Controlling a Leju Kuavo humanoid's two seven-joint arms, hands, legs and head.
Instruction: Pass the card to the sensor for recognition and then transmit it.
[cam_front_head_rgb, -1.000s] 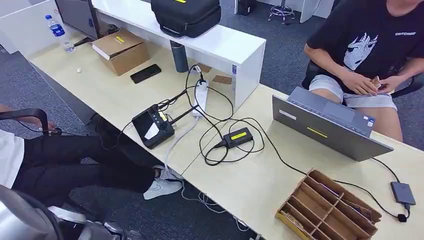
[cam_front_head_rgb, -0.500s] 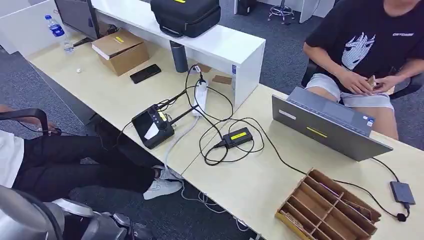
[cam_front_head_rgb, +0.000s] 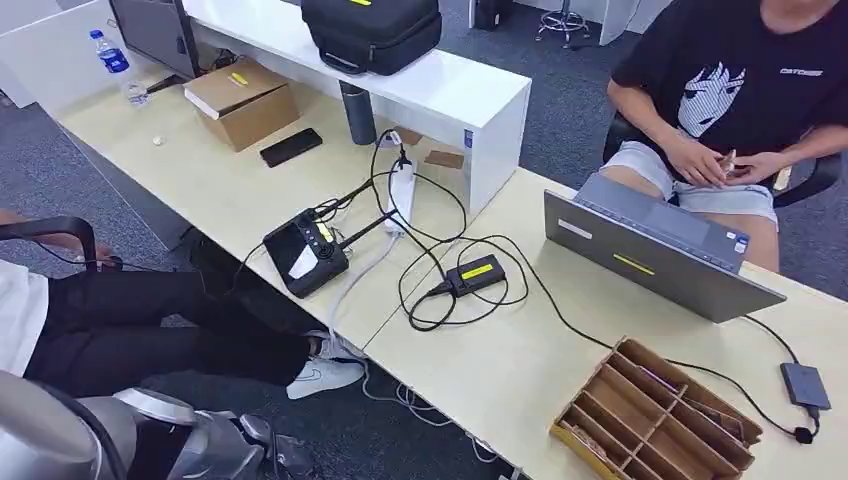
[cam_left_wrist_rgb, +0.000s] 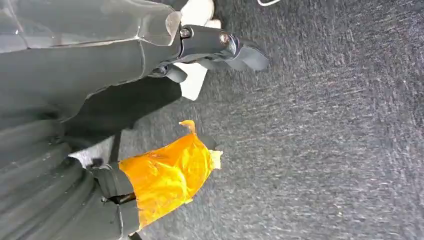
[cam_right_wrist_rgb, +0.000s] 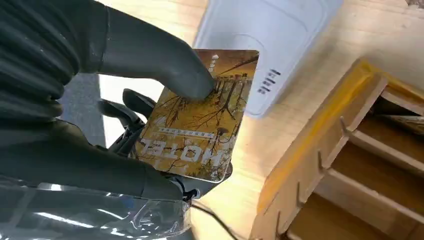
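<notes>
At the far left, low beside the robot's body, the left hand (cam_left_wrist_rgb: 165, 175) hangs over dark grey carpet, its orange-taped fingers (cam_left_wrist_rgb: 167, 172) holding nothing; how far they spread I cannot tell. It seems parked, out of the way. To the right, the right hand (cam_right_wrist_rgb: 165, 125) pinches the yellow-brown hotel card (cam_right_wrist_rgb: 200, 117) under its thumb, tilted partly over the flat white card sensor (cam_right_wrist_rgb: 270, 30), likely so the sensor can read it. Just beside stands the compartmented wooden card rack (cam_right_wrist_rgb: 350, 165), while a seated person (cam_front_head_rgb: 745, 90) beyond the grey laptop (cam_front_head_rgb: 650, 245) probably awaits the handover.

Pale desk (cam_front_head_rgb: 500, 370) with laptop (cam_front_head_rgb: 655, 250), wooden organiser (cam_front_head_rgb: 655, 415).
</notes>
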